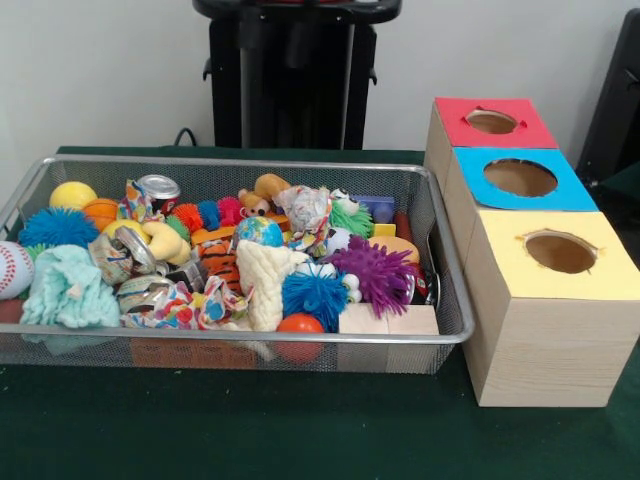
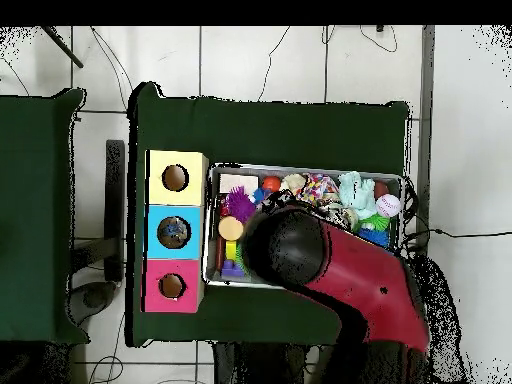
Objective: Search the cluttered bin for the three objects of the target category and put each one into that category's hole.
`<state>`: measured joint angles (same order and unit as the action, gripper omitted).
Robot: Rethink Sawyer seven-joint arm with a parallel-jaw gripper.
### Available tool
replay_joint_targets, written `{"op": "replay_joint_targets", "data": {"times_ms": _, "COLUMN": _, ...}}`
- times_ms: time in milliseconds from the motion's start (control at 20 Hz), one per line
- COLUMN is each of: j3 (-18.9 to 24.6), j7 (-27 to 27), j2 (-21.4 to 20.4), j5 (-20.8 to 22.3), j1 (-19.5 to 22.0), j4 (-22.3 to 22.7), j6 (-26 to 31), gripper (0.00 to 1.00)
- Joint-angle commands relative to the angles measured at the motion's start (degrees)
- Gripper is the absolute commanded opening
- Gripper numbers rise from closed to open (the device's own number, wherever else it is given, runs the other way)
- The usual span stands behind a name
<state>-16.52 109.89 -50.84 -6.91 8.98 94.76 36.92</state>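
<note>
The wire mesh bin (image 1: 250,338) sits on the green table, full of toys. Wrinkly see-through bottles with colourful labels lie among them: one at the back centre (image 1: 305,208), one at the front left (image 1: 160,298), and what looks like another at the back left (image 1: 133,203). A silver can (image 1: 158,187) stands at the back left. In the overhead view the red and black arm (image 2: 330,265) hangs over the bin (image 2: 300,168) and hides much of it. The gripper is hard to make out in either view.
Three wooden boxes with round holes stand beside the bin: red (image 1: 495,122), blue (image 1: 520,178), yellow (image 1: 560,252). Among the clutter are a purple spiky ball (image 1: 375,270), a blue spiky ball (image 1: 315,295), a baseball (image 1: 12,268) and a teal knit piece (image 1: 68,288).
</note>
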Motion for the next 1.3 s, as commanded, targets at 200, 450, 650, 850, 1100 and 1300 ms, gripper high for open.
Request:
{"op": "replay_joint_targets", "data": {"times_ms": 200, "j3": 19.6, "j7": -36.2, "j2": 0.2, "j5": 13.0, "j1": 18.1, "j4": 7.7, "j6": 1.2, "gripper": 1.00}}
{"op": "replay_joint_targets", "data": {"times_ms": 450, "j3": 24.0, "j7": -34.1, "j2": 1.8, "j5": 16.1, "j1": 23.0, "j4": 11.5, "j6": -5.2, "gripper": 1.00}}
{"op": "replay_joint_targets", "data": {"times_ms": 650, "j3": 25.7, "j7": -31.3, "j2": 3.7, "j5": 18.6, "j1": 24.5, "j4": 12.1, "j6": -7.5, "gripper": 1.00}}
{"op": "replay_joint_targets", "data": {"times_ms": 850, "j3": 27.4, "j7": -28.9, "j2": 5.2, "j5": 21.0, "j1": 25.9, "j4": 12.3, "j6": -8.8, "gripper": 1.00}}
{"op": "replay_joint_targets", "data": {"times_ms": 1100, "j3": 29.8, "j7": -27.4, "j2": 6.5, "j5": 23.5, "j1": 27.9, "j4": 12.7, "j6": -10.2, "gripper": 1.00}}
{"op": "replay_joint_targets", "data": {"times_ms": 1300, "j3": 32.0, "j7": -28.9, "j2": 6.9, "j5": 25.6, "j1": 30.3, "j4": 12.7, "j6": -7.9, "gripper": 1.00}}
